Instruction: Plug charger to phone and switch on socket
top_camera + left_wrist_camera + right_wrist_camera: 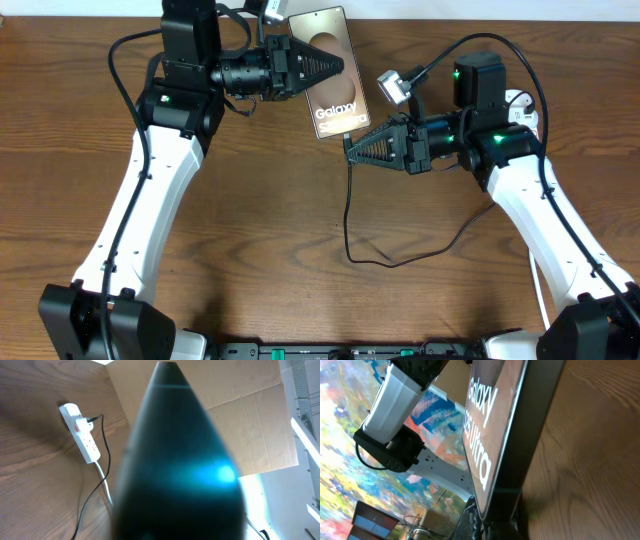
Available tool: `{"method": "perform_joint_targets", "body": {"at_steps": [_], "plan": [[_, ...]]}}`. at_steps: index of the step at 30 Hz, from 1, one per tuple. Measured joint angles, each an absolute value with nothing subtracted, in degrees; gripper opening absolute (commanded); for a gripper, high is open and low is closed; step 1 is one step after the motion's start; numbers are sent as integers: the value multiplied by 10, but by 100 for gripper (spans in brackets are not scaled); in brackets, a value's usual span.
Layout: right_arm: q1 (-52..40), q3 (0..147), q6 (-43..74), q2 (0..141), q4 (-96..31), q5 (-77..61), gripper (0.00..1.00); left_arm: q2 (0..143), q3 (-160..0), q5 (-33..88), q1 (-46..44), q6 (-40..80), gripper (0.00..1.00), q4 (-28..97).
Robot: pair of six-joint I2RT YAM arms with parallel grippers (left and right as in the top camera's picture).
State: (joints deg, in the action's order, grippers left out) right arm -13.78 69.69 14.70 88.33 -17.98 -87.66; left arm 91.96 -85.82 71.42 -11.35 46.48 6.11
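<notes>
The phone (335, 100), bronze-brown with "Galaxy" lettering, is held tilted above the table. My left gripper (337, 65) is shut on its left edge, and the phone fills the left wrist view as a dark blur (175, 470). My right gripper (350, 147) is shut at the phone's bottom edge, holding the plug tip of the charger. The charger's thin black cable (347, 210) hangs down and loops right. In the right wrist view the phone (495, 425) stands just above the jaws (495, 525); the plug tip is hidden. The white socket (84, 435) lies on the table, partly hidden behind my right arm (520, 103).
A white cord (106, 485) runs from the socket, with the black cable (104, 445) beside it. Cardboard sheets (250, 425) stand at the back. The table is brown wood (260, 230).
</notes>
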Motion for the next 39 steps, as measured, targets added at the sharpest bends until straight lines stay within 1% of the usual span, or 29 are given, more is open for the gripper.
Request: {"method": "perform_joint_targets", "body": {"at_steps": [27,39], "plan": [[-143,697,149,883,-177,-863,1,922,-858,715,-115,462,8,61],[-141,697,171,883,-170,-865,1,922,-858,734,-115,416,7,55]]}}
